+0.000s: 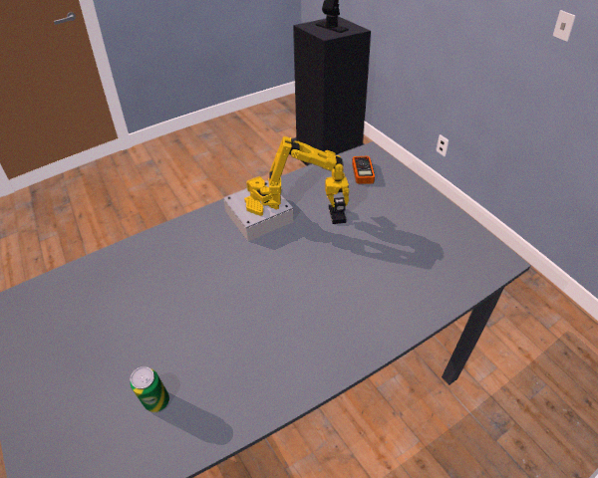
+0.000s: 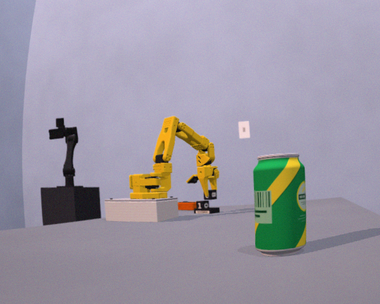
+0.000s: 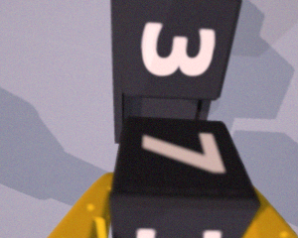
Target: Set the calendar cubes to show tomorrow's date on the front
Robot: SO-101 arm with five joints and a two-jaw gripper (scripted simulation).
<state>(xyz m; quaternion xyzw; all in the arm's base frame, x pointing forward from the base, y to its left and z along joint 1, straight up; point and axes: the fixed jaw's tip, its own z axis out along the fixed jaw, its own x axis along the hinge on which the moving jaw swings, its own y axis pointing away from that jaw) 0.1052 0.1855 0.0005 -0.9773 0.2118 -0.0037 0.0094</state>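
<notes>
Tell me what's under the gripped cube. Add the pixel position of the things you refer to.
Below the gripped cube (image 2: 211, 194) (image 3: 181, 159), part of the tray (image 2: 215, 209) (image 3: 161, 106) shows, a bare slot beside the seated cube (image 2: 202, 204) (image 3: 176, 50). The gripped cube hides the rest.

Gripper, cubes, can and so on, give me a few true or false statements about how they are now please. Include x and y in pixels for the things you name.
The gripper (image 1: 338, 203) (image 2: 211, 195) (image 3: 181, 213) holds a cube (image 2: 211, 194) (image 3: 181, 159). True.
The other cube (image 2: 202, 205) (image 3: 176, 50) is on the floor. False: it sits in the tray (image 2: 213, 209).
The held cube shows a 7 in the wrist view. True.
The can (image 1: 149, 389) (image 2: 279, 202) lies on its side. False: it stands upright.
The multimeter (image 1: 363, 170) (image 2: 186, 205) is orange and black. True.
The door (image 1: 47, 77) is green. False: it is brown.
</notes>
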